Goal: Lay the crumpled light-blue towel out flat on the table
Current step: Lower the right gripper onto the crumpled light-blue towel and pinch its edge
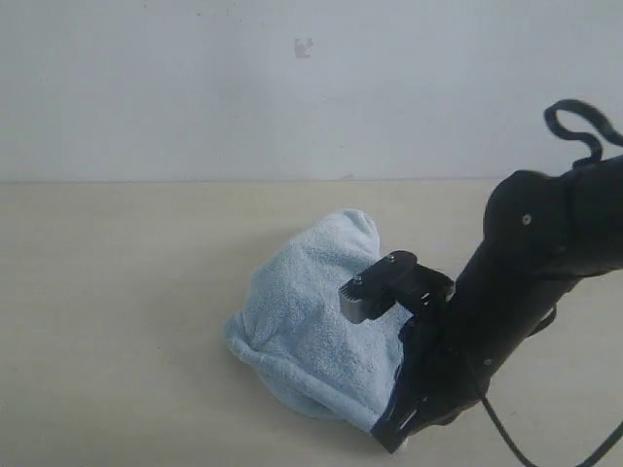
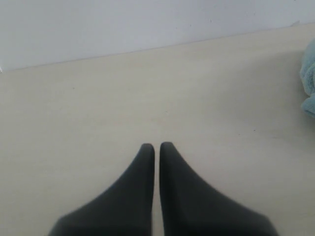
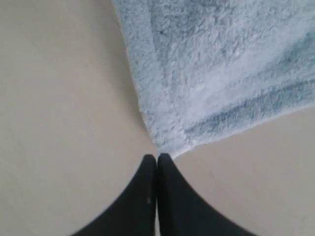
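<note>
two hands, both with jaws pressed together. the towel (image 1: pixel 311 321) lies bunched mid-table (image 1: pixel 117 292). the right hand (image 3: pixel 157 157) sits at its hemmed corner (image 3: pixel 170 145); whether any hem is pinched, i cannot tell. the left hand (image 2: pixel 157 146) hovers well apart. likely step: drawing out a corner, which next needs a sure grip and an outward pull.

Plain grey-white wall (image 1: pixel 195 88) fills upper background; small pale mark (image 1: pixel 304 47) on it.
</note>
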